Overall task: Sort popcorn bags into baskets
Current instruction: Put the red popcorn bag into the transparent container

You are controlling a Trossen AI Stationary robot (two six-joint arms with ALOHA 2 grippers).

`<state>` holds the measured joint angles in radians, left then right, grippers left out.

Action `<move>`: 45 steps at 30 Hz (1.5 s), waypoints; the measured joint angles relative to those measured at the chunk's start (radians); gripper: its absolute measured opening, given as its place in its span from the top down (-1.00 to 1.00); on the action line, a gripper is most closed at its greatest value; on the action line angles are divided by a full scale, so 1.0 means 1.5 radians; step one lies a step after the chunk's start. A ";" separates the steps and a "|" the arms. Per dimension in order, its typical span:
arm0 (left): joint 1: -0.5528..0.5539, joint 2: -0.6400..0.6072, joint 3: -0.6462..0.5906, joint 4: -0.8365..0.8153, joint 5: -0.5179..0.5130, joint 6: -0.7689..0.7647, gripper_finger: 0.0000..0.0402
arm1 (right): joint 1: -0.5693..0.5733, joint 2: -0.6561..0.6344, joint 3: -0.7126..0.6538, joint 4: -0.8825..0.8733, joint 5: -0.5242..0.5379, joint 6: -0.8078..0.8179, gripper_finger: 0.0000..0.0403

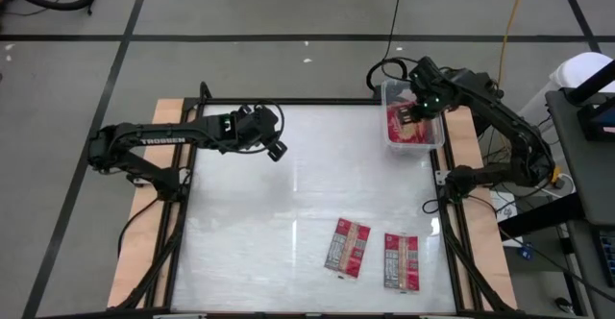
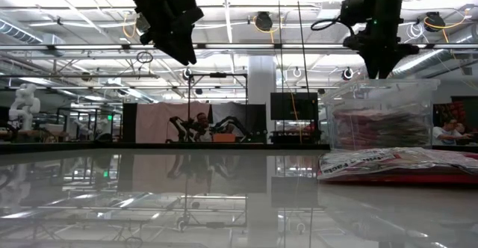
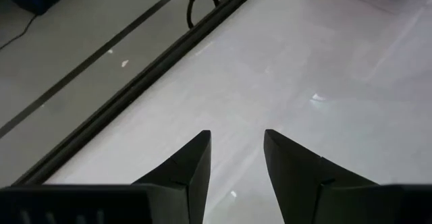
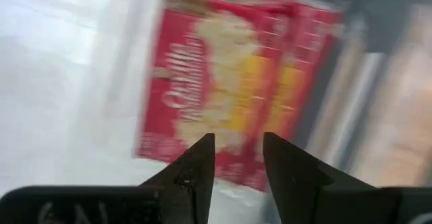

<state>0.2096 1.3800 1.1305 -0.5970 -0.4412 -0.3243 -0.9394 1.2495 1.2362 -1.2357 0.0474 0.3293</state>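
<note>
Above the clear basket at the worktop's far right corner, the right gripper hovers slightly open and empty; popcorn bags fill the basket, two more lie near the front edge, while the left gripper waits empty, parted.

"TROSSEN" — white lettering on left arm

High cam looks straight down on whole tabletop; low cam sits at tabletop level, facing the room. Both share basket at 1 o'clock; wrist cams close-in.
</note>
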 joint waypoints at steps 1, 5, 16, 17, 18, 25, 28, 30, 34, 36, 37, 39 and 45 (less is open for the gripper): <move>0.000 0.000 0.000 0.001 0.000 -0.003 0.29 | 0.000 0.000 0.000 0.005 -0.015 0.005 0.41; 0.000 0.000 0.000 0.014 0.000 -0.007 0.29 | 0.002 0.022 0.000 0.026 -0.046 0.002 0.41; -0.006 0.000 0.000 0.015 0.039 -0.008 0.29 | -0.006 0.117 0.000 0.056 -0.030 -0.077 0.64; -0.009 0.000 0.000 0.015 0.039 -0.008 0.29 | -0.006 0.125 0.000 0.057 -0.028 -0.085 0.66; -0.012 0.000 0.000 0.015 0.039 -0.008 0.29 | -0.006 0.133 0.000 0.056 -0.024 -0.094 0.69; -0.029 0.000 0.000 0.011 0.039 -0.010 0.29 | -0.009 0.173 0.000 0.032 0.033 -0.155 0.82; -0.032 0.000 0.000 0.009 0.039 -0.010 0.29 | -0.010 0.172 0.000 0.015 0.084 -0.174 0.85; -0.033 0.000 0.000 0.005 0.039 -0.010 0.29 | -0.011 0.172 0.000 0.003 0.118 -0.192 0.86; -0.033 0.000 0.000 0.000 0.039 -0.009 0.29 | -0.019 0.171 0.000 0.005 0.151 -0.206 0.86; -0.032 0.000 0.000 -0.002 0.039 -0.009 0.29 | -0.021 0.162 0.000 0.025 0.103 -0.207 0.87; -0.032 0.000 0.000 -0.002 0.039 -0.009 0.29 | -0.020 0.157 0.000 0.037 0.071 -0.212 0.87; -0.032 0.000 0.000 -0.002 0.038 -0.009 0.29 | -0.015 0.154 0.000 0.052 0.031 -0.222 0.88; -0.032 0.000 0.000 -0.002 0.037 -0.010 0.29 | -0.005 0.164 0.000 0.077 0.022 -0.280 0.98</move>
<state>0.1612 1.3800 1.1305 -0.5995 -0.3855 -0.3387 -0.9470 1.4953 1.2366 -1.1205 0.0801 -0.0910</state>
